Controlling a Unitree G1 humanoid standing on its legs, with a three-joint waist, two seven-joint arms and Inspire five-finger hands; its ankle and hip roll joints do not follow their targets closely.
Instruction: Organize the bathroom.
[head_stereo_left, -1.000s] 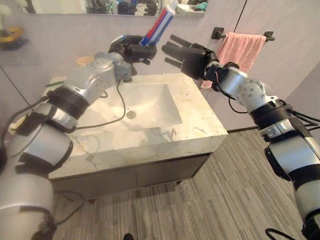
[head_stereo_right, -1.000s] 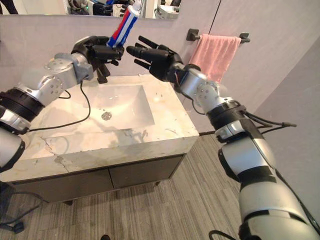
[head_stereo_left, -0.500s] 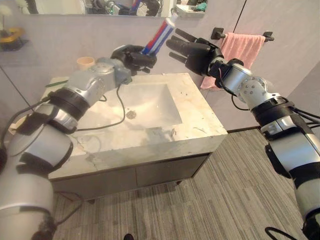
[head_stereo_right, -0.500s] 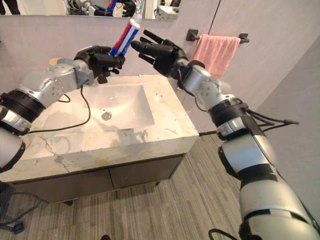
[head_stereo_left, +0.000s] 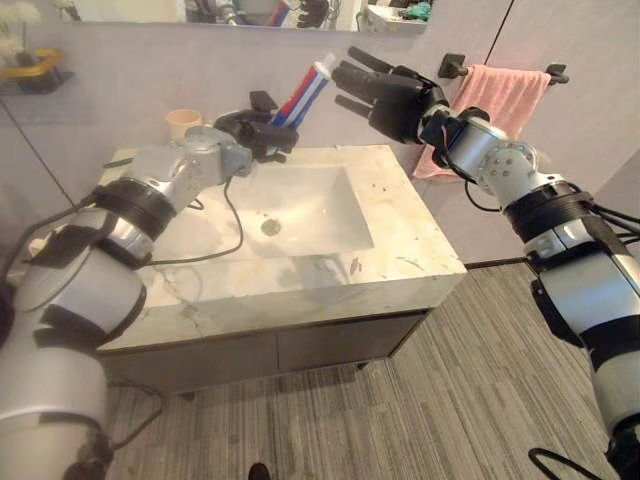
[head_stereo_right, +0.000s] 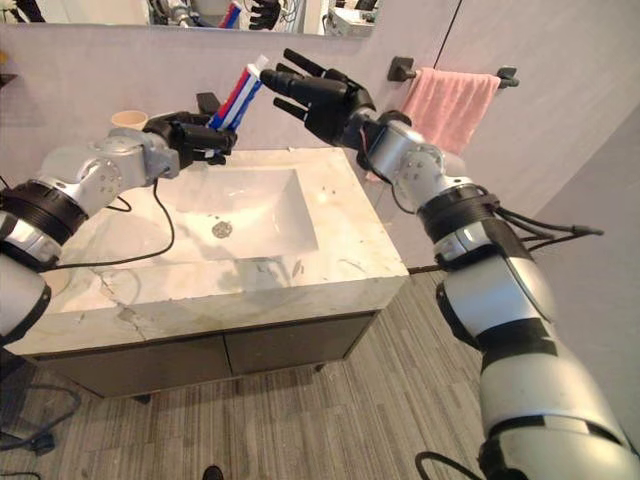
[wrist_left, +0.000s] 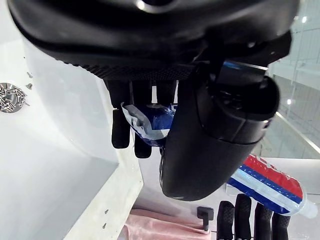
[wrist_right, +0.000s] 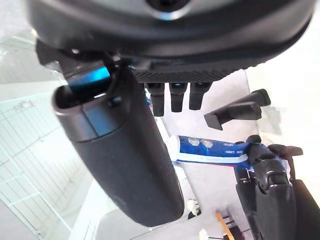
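My left hand (head_stereo_left: 252, 134) is shut on the lower end of a red, white and blue toothpaste tube (head_stereo_left: 303, 92), held slanted above the back of the sink. The tube's cap end points up toward my right hand (head_stereo_left: 392, 94), which is open with straight fingers a short way from the cap. In the left wrist view the tube (wrist_left: 270, 184) runs out past my thumb, with the right fingertips (wrist_left: 243, 219) beyond it. From the right wrist the tube (wrist_right: 214, 149) shows past the fingers, gripped by the left hand (wrist_right: 270, 185).
A white marble counter (head_stereo_left: 405, 255) holds a rectangular basin (head_stereo_left: 300, 205) with a black faucet (head_stereo_left: 263, 100) behind it. A beige cup (head_stereo_left: 183, 121) stands at the back left. A pink towel (head_stereo_left: 500, 100) hangs on a wall bar to the right. A mirror runs above.
The left hand has lowered and tilted the tube toward the right. The right hand has risen and come closer to the cap end. The camera has shifted slightly.
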